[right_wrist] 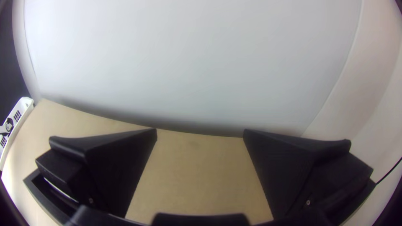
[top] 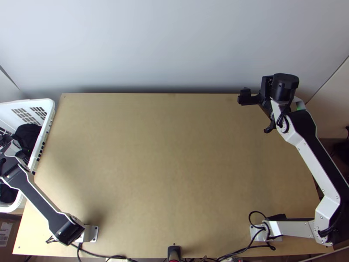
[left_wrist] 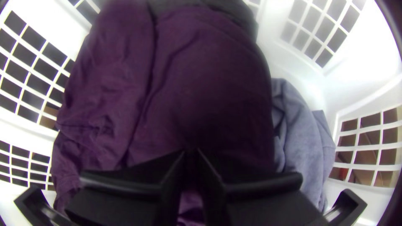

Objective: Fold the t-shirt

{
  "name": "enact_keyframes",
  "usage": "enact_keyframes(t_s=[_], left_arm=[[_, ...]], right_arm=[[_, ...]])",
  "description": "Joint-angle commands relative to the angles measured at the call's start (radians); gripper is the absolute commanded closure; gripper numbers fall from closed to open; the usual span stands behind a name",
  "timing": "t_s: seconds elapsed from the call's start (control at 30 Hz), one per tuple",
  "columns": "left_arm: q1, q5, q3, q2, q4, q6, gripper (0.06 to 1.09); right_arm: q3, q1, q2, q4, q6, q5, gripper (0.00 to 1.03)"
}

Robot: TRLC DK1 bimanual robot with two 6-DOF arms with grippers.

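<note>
Here, white basket [top: 26,103] holds purple cloth [left_wrist: 217,83], grey-blue cloth [left_wrist: 299,134]. Left gripper [top: 6,140] near-closed, any grip unclear; right gripper [top: 257,112] open.

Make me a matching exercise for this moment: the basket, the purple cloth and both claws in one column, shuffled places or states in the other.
1. Basket
2. Purple cloth
3. Left claw
4. Right claw

A. Fingers wide apart, near the far right of the table
B. Lying beside blue-grey cloth
C. White, at the table's left side
D. Fingertips close together

Pairs: 1-C, 2-B, 3-D, 4-A
</note>
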Motion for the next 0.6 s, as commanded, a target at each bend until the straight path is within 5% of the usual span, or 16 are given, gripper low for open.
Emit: enact_keyframes(t_s=[0.0, 0.57], left_arm=[[0.004, 0.013, 0.001, -0.018, -0.042, -0.028, 1.05], [0.052, 0.047, -0.001, -0.338, -0.15, -0.162, 1.05]], right_arm=[[0.002, 0.001, 0.01, 0.006, -0.006, 0.0, 0.07], [-0.001, 0.004, 0.016, 0.028, -0.003, 0.0, 0.07]])
